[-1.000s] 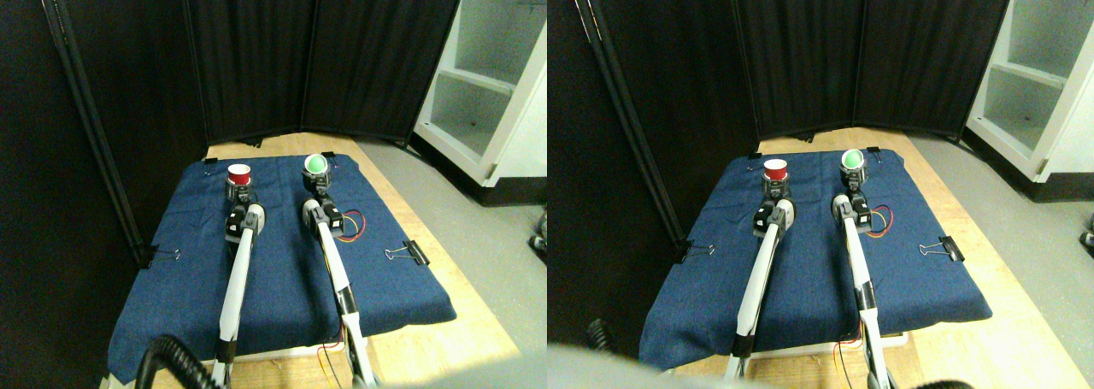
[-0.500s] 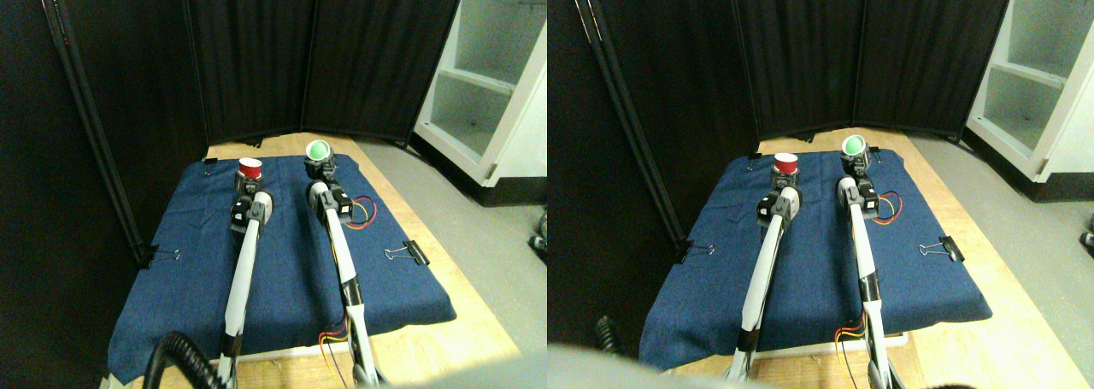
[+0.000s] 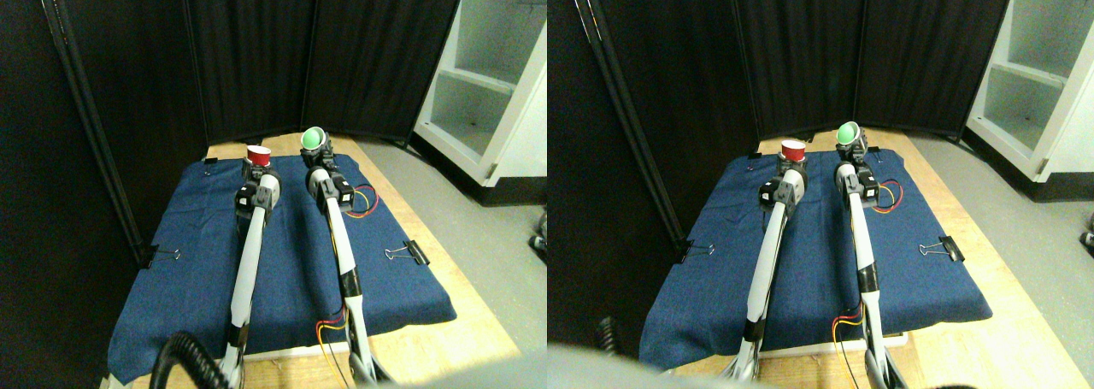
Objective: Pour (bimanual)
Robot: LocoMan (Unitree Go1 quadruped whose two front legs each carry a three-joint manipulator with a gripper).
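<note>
Two cups are up: left gripper (image 3: 257,168) clamps the red cup (image 3: 258,156), right gripper (image 3: 320,154) the tilted green cup (image 3: 313,138). Bring green's lip over red's mouth before tipping further. Hold red level.

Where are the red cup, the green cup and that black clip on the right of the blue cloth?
red cup (image 3: 258,156): stereo pair view, on its red side wall.
green cup (image 3: 313,138): stereo pair view, on its tilted green mouth.
clip (image 3: 419,253): stereo pair view, on its black body.
</note>
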